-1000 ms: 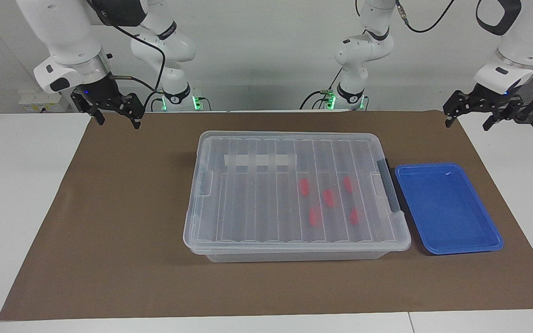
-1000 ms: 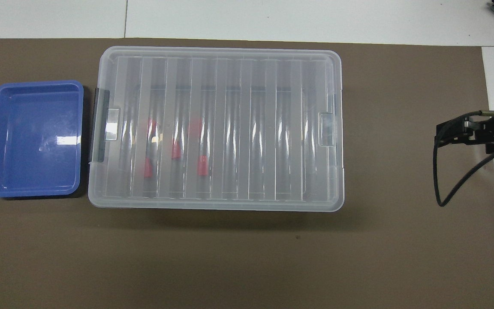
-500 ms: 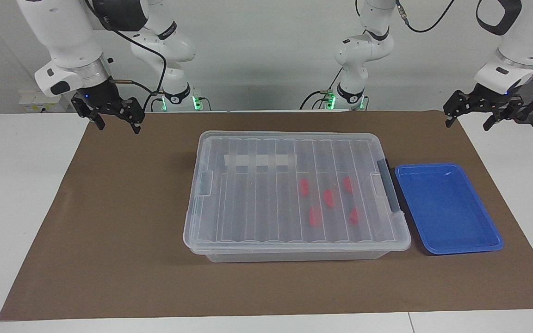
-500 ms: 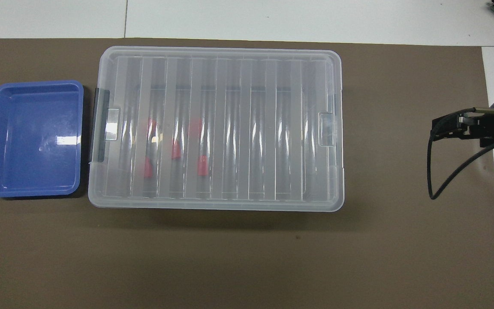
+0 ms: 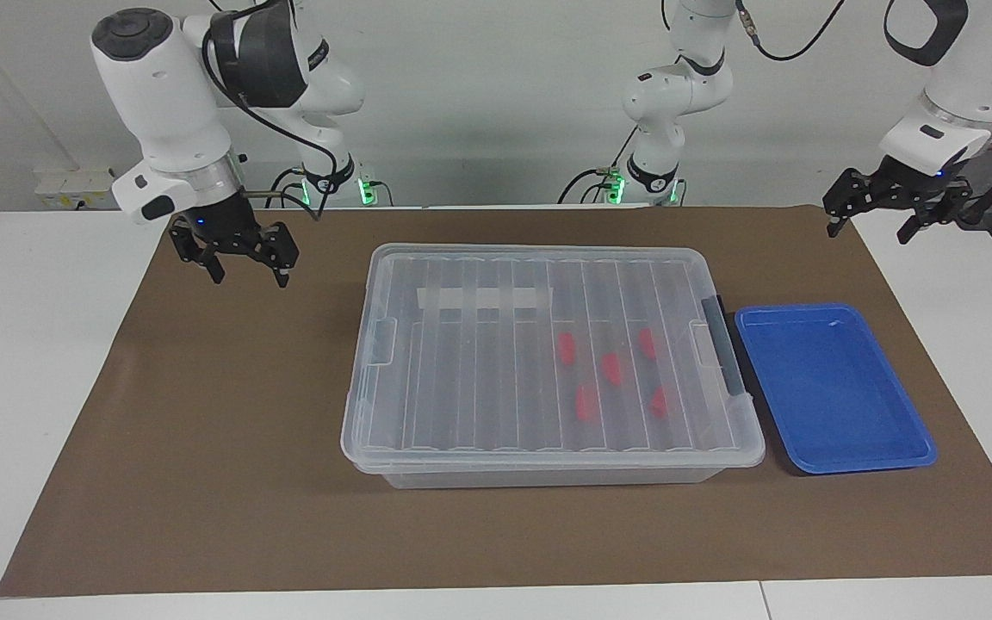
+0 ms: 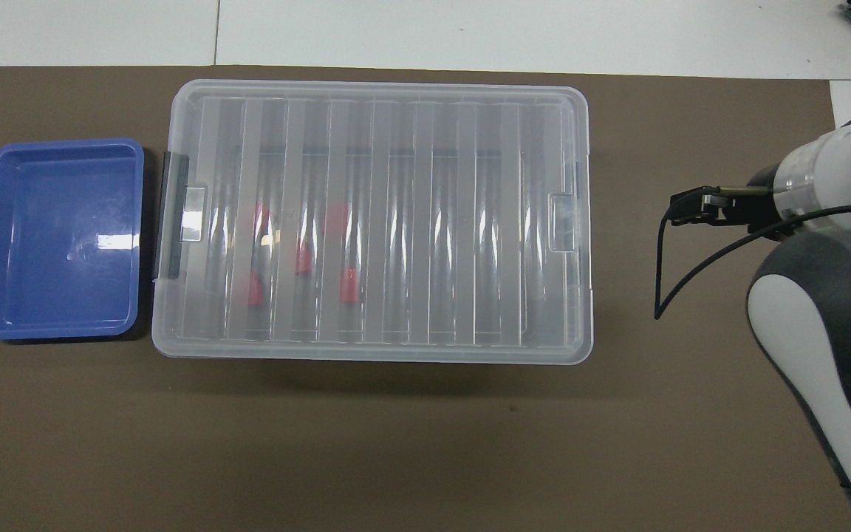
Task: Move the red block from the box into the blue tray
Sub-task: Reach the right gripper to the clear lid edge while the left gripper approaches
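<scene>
1. While the box [image 5: 548,362] sits lidded mid-counter, red blocks [image 5: 610,368] lie inside toward its three o'clock end in the facing view; the blue tray [image 5: 832,387] lies just beside that end.
2. Right gripper [image 5: 248,271] hangs wide, empty, over the mat [image 5: 203,413] at ten o'clock.
3. Left gripper [image 5: 871,226] waits wide, empty, at two o'clock.

I have the box [image 5: 552,362] at the middle of the mat [image 5: 203,448], lid [image 6: 374,214] on. Five red blocks [image 5: 610,368] lie inside it, clustered toward the left arm's end. The handle [image 5: 724,353] sits on that same end of the box. The blue tray [image 5: 832,387] lies just beside the handle, toward the left arm's end of the table. My right gripper [image 5: 246,269] hangs over bare mat near the box's other end; my left gripper [image 5: 871,224] hangs over the mat's corner at its own end.
</scene>
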Controlling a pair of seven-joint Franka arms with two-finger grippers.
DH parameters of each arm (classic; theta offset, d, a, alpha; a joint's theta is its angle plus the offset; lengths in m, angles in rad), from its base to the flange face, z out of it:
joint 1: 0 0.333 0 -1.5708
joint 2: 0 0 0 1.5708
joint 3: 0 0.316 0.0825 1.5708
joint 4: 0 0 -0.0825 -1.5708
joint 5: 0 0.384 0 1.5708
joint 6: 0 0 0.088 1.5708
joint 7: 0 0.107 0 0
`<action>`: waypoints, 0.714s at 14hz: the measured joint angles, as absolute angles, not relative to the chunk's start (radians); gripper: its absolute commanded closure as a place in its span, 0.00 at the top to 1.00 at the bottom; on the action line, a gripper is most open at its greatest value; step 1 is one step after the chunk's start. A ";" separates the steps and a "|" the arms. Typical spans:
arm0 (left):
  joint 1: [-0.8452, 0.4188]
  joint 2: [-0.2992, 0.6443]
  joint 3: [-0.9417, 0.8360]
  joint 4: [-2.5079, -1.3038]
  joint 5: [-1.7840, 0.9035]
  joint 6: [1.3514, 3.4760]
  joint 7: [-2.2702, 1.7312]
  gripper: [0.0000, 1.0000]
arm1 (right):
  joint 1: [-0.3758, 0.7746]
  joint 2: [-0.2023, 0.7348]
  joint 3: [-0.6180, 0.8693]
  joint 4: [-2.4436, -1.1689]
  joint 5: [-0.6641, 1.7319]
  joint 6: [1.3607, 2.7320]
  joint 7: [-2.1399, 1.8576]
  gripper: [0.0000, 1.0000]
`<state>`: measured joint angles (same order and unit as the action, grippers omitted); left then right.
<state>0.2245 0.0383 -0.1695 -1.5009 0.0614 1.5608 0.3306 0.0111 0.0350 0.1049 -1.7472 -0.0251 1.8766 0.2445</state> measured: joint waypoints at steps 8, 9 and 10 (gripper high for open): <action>0.200 0.029 -0.174 -1.528 0.061 1.561 0.331 1.00 | 0.164 0.159 0.106 -1.756 -0.026 2.009 0.367 0.98; 0.197 0.029 -0.174 -1.528 0.061 1.562 0.331 1.00 | 0.165 0.170 0.106 -1.756 -0.026 2.009 0.367 0.98; 0.194 0.029 -0.174 -1.528 0.061 1.565 0.330 1.00 | 0.164 0.174 0.105 -1.759 -0.027 2.009 0.367 0.98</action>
<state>0.1942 0.0285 -0.1739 -1.5277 0.0614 1.5645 0.3304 0.1643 0.1741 0.1048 -1.7593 -0.0273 2.0089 0.3671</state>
